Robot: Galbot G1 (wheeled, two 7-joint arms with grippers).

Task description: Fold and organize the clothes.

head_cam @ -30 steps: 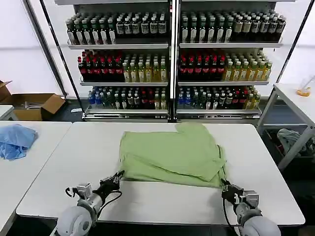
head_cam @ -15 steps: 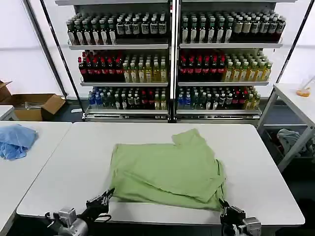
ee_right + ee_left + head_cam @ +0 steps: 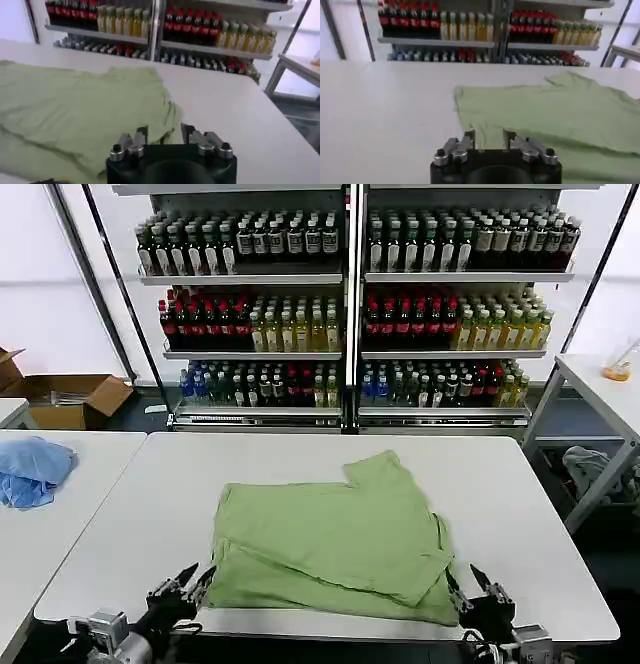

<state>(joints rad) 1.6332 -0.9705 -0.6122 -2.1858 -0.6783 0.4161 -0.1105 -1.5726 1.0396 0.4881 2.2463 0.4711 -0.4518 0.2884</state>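
Shirt (image 3: pixel 335 544) lies mid-counter (image 3: pixel 130 524); left gripper (image 3: pixel 182 588) at 7 o'clock and right gripper (image 3: pixel 478 592) at 5 o'clock, both open, should go to the shirt's far-left corner and far-side sleeve next.

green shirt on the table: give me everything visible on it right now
The green shirt is a soft, plain light green garment, cotton by the look, lying flat and folded over itself in overlapping layers on the white table. One sleeve sticks out at its far side, toward the shelves. Its near edge stops just short of the table's front edge. The left gripper and right gripper, both open, sit just off its two near corners; neither is gripping the cloth. No collar, buttons or print can be seen.
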